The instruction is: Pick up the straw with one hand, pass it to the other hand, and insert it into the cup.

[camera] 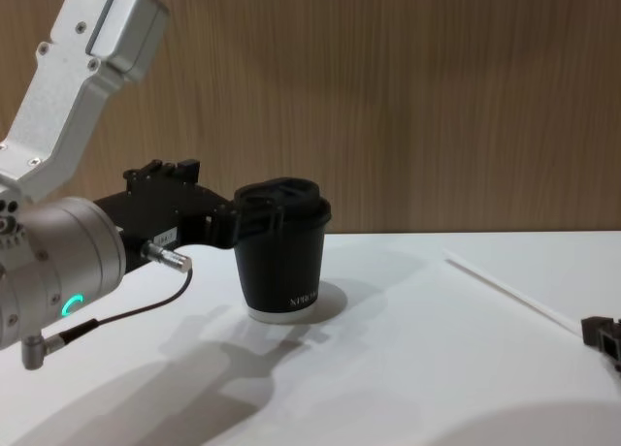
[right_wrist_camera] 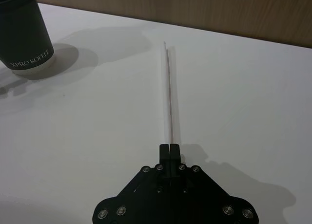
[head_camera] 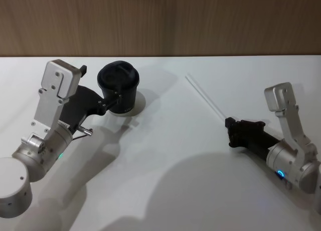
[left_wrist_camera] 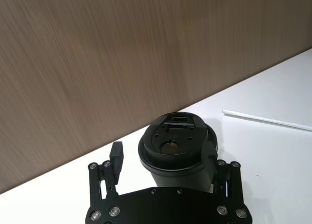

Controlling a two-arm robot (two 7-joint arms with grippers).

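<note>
The black lidded cup (head_camera: 120, 80) (camera: 281, 262) stands at the back left of the white table. My left gripper (head_camera: 100, 83) (left_wrist_camera: 163, 156) is open around its lid; one finger (left_wrist_camera: 208, 153) touches the cup (left_wrist_camera: 175, 141), the other finger stands a little off it. The white straw (head_camera: 205, 96) (camera: 509, 291) runs low along the table on the right, pointing away from me. My right gripper (head_camera: 228, 123) (right_wrist_camera: 169, 147) is in line with the straw (right_wrist_camera: 168, 97) and is shut at its near end, apparently pinching the tip.
A wooden wall (head_camera: 160, 20) borders the table's far edge just behind the cup. A thin dark cable (camera: 116, 315) hangs from my left wrist. Bare white tabletop (head_camera: 170, 140) lies between the two arms.
</note>
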